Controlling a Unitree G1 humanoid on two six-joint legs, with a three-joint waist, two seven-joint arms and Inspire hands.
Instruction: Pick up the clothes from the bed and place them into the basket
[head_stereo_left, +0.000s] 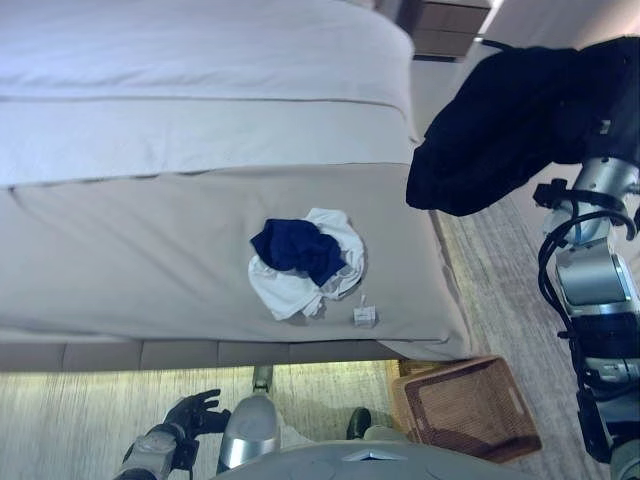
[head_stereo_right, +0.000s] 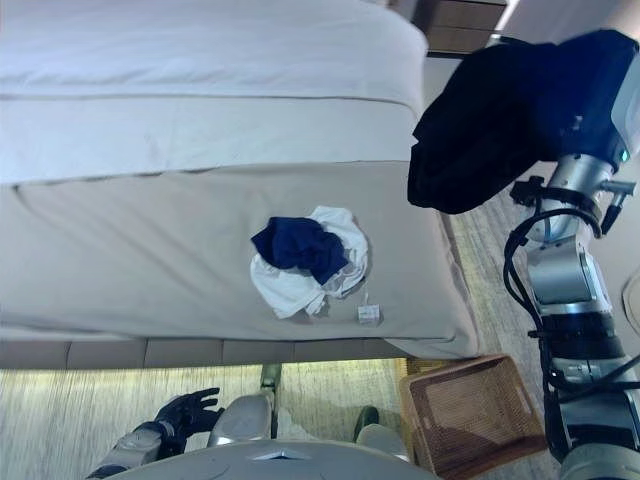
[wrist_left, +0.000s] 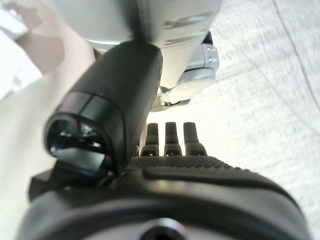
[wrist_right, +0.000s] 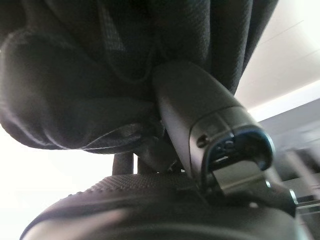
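Note:
My right hand (wrist_right: 200, 115) is shut on a black garment (head_stereo_left: 510, 125) and holds it in the air past the bed's right edge, above the floor. The cloth covers the hand in the eye views. In the right wrist view the thumb presses into the black cloth (wrist_right: 100, 75). On the grey bed (head_stereo_left: 150, 250) a navy garment (head_stereo_left: 298, 247) lies on a white garment (head_stereo_left: 290, 290) near the front edge. A brown wicker basket (head_stereo_left: 440, 420) stands on the floor by the bed's front right corner. My left hand (head_stereo_left: 195, 412) hangs low at the front left, open and empty.
A small white tag or paper (head_stereo_left: 364, 316) lies on the bed right of the pile. A dark wooden nightstand (head_stereo_left: 450, 25) stands beyond the bed's far right corner. A strip of grey streaked floor (head_stereo_left: 520, 300) runs along the bed's right side.

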